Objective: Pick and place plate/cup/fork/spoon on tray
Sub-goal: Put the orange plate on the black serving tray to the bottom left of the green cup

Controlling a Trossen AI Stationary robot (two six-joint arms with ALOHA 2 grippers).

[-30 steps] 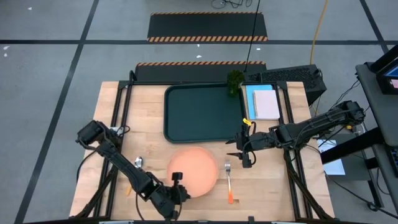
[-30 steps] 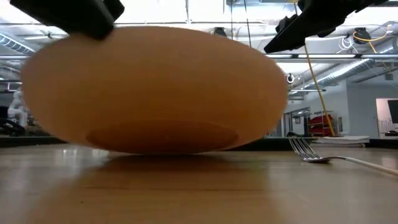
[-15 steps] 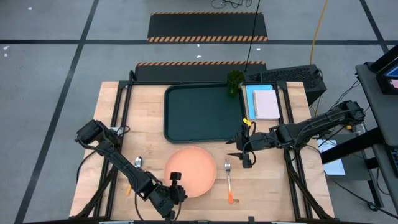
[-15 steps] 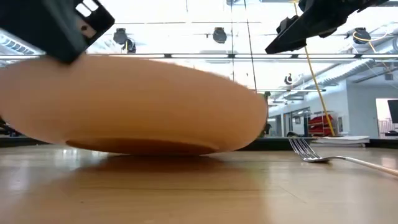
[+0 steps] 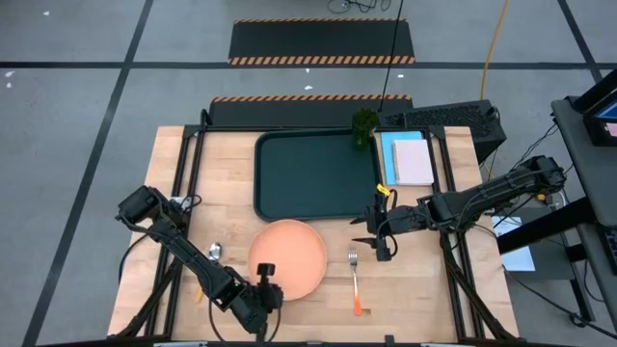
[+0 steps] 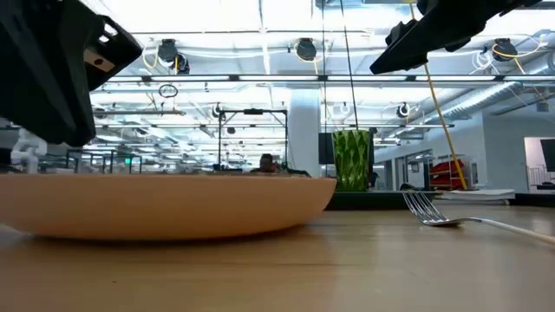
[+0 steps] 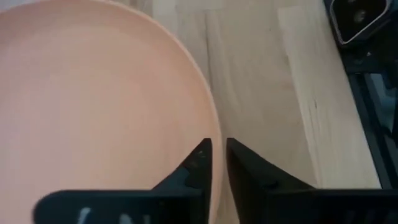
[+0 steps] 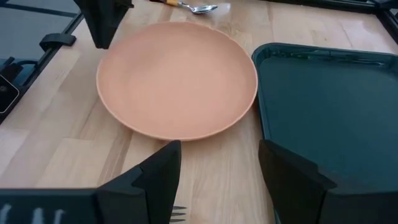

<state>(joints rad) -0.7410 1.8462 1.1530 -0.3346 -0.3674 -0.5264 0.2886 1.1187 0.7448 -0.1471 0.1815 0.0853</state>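
Wooden tabletop: left hand opens just above the plate rim; lift clear before crossing the tray lip. Right hand spread, idle.

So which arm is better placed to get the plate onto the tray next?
Probably the left. Its end effector is just above the plate's near rim. The right end effector hangs open by the fork, holding nothing, beside the tray.

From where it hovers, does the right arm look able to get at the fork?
Probably yes. The right gripper hangs open just beyond the fork, whose prongs show right under it in its wrist view. The plate, just below the left gripper, lies beside the fork, apart from it.
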